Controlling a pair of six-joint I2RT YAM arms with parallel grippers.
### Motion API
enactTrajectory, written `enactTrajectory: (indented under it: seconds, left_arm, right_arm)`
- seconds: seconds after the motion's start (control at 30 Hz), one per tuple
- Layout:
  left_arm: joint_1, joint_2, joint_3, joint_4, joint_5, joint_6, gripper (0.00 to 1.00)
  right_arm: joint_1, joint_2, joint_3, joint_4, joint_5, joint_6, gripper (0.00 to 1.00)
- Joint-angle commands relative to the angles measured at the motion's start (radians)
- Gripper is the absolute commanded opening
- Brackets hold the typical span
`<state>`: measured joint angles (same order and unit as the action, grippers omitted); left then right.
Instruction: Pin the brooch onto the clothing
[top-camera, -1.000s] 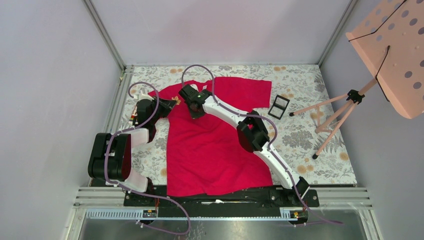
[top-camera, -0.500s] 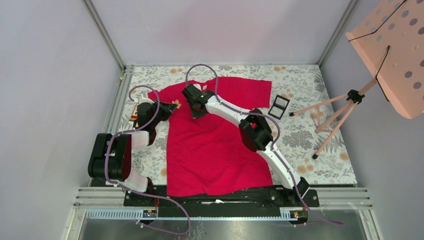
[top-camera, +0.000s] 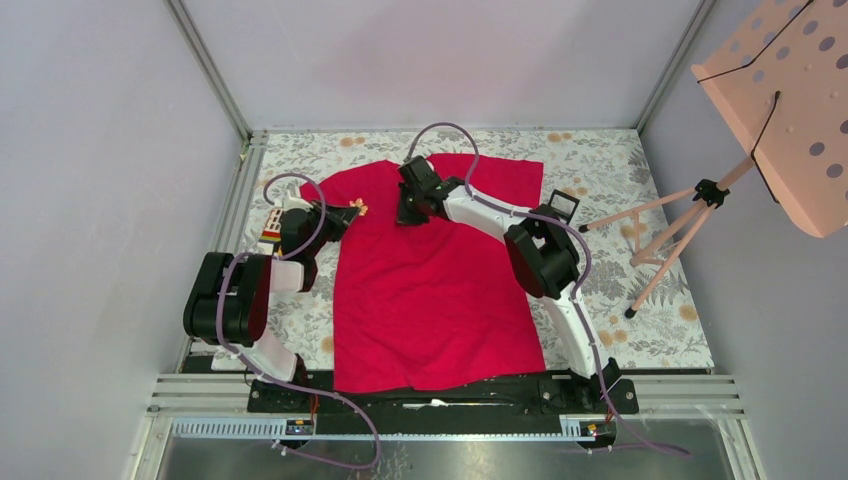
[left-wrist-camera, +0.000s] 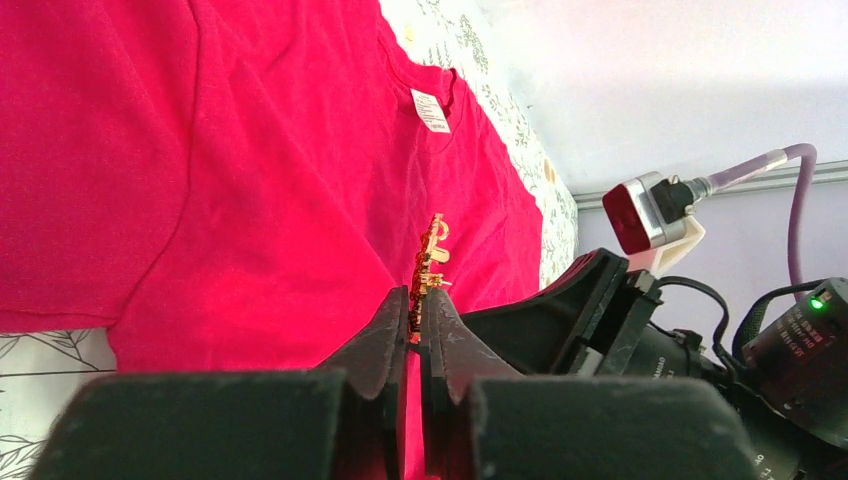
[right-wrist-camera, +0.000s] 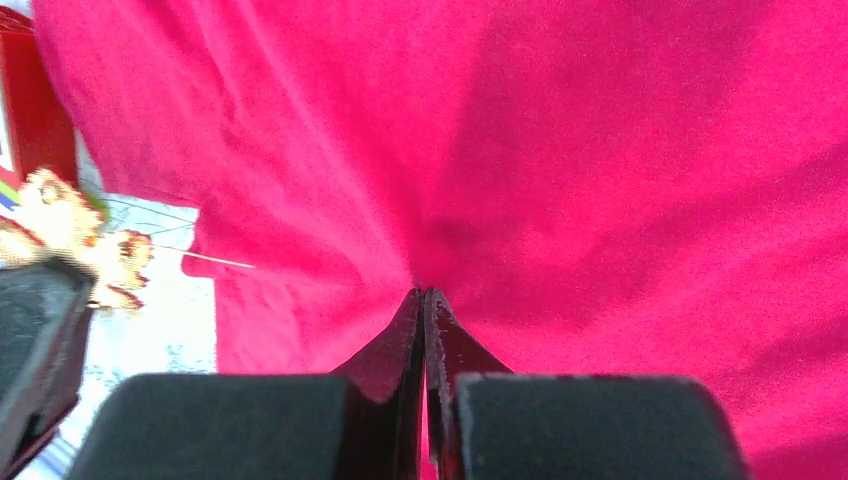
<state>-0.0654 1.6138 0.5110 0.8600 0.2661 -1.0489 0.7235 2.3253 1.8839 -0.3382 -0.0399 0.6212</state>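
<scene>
1. A red T-shirt (top-camera: 430, 290) is shown spread flat on a floral tablecloth (top-camera: 640, 290), with its white neck label (left-wrist-camera: 432, 110) turned up.
2. The brooch (left-wrist-camera: 432, 258), a tiny orange-and-gold ornament, is clamped edge-on between the fingertips of the left gripper (left-wrist-camera: 418, 315). It is held just above the shirt's sleeve seam, on the left of the top view.
3. A thin pin (right-wrist-camera: 215, 260) is seen projecting from the brooch toward the cloth.
4. The right gripper (right-wrist-camera: 424, 298) is set down on the shirt's upper chest below the collar, its fingers pinched together on a pucker of red fabric.
5. A small black case (top-camera: 563, 205) is partly hidden behind the right arm, and a pink music stand (top-camera: 780, 100) is seen at the table's right edge.
</scene>
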Motion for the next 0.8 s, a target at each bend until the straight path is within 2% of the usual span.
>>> enactTrajectory:
  seconds: [0.0, 0.23, 0.77]
  left_arm:
    - [-0.017, 0.020, -0.005, 0.136, -0.007, -0.015, 0.00]
    - [-0.047, 0.048, -0.008, 0.196, -0.024, -0.031, 0.00]
    - [-0.075, 0.057, -0.031, 0.209, -0.087, -0.033, 0.00]
  right_arm:
    - [-0.015, -0.085, -0.039, 0.136, -0.076, 0.078, 0.00]
    - [-0.018, -0.089, -0.057, 0.164, -0.104, 0.100, 0.00]
    - [-0.032, -0.154, -0.158, 0.264, -0.121, 0.176, 0.00]
